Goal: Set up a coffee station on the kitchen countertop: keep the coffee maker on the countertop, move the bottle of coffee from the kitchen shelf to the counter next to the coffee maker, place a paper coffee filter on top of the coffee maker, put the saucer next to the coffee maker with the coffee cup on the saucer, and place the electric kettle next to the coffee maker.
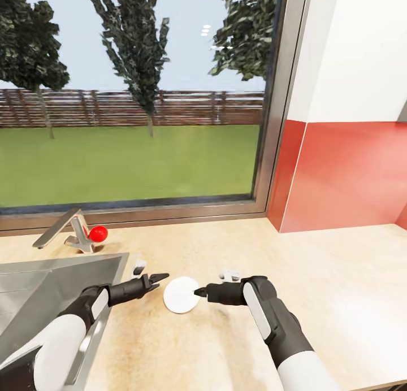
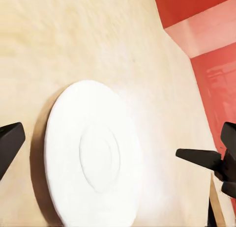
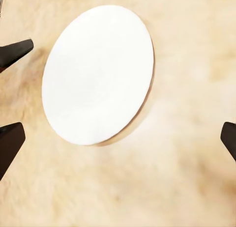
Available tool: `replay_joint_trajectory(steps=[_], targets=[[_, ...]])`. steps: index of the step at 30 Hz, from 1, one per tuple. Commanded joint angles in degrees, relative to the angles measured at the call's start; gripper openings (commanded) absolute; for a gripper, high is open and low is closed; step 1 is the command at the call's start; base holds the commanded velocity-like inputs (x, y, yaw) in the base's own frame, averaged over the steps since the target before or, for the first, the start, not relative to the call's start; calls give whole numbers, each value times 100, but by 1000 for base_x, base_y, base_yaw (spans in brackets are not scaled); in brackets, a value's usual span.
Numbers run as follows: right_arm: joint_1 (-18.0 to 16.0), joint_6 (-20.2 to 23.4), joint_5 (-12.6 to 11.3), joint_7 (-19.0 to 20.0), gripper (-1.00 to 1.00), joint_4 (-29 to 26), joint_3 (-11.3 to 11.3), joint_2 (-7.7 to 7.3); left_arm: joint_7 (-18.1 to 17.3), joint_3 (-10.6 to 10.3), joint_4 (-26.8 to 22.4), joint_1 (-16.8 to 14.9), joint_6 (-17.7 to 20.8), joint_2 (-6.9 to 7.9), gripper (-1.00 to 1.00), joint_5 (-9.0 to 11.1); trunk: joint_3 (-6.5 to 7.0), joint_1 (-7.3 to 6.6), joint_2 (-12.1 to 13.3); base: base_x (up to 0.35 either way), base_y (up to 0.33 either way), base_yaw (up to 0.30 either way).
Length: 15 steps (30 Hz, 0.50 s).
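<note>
A white round saucer (image 1: 181,294) lies flat on the pale wooden countertop (image 1: 316,278), just right of the sink. My left gripper (image 1: 150,272) hovers at the saucer's left edge, open and holding nothing. My right gripper (image 1: 212,284) is at the saucer's right edge, also open and empty, one fingertip close to the rim. In the left wrist view the saucer (image 2: 93,153) lies between my spread fingertips (image 2: 9,143), with the right gripper's tip beyond it. In the right wrist view the saucer (image 3: 98,74) lies ahead of the open fingers (image 3: 10,146).
A steel sink (image 1: 39,300) with a faucet (image 1: 70,233) and a red knob (image 1: 99,233) is at the left. A large window (image 1: 135,97) runs behind the counter. A red backsplash wall (image 1: 350,176) closes the right rear corner. Bare counter stretches right.
</note>
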Motion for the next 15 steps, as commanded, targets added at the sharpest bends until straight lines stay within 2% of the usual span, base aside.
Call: replay_joint_trajectory(steps=[1,4,9,15], targets=[[-17,-12,5,72,100,30,29,1,-1,18,29,26,6,-37,100,-93,-14,4,-14,0,0,0],[-16,-107,-97,168,100,126,78,1,96,41,68,125,-53,-99,100,-81,-14,4,-14,0,0,0],[-15,13,-259,195,100,64,-1,1,-9,36,-42,179,39,36,100,-53,-14,4,-14,0,0,0],[-14,35,-464,182,100,-129,-5,1,-119,41,-116,195,59,72,100,-32,-14,4,-14,-9,63,0]])
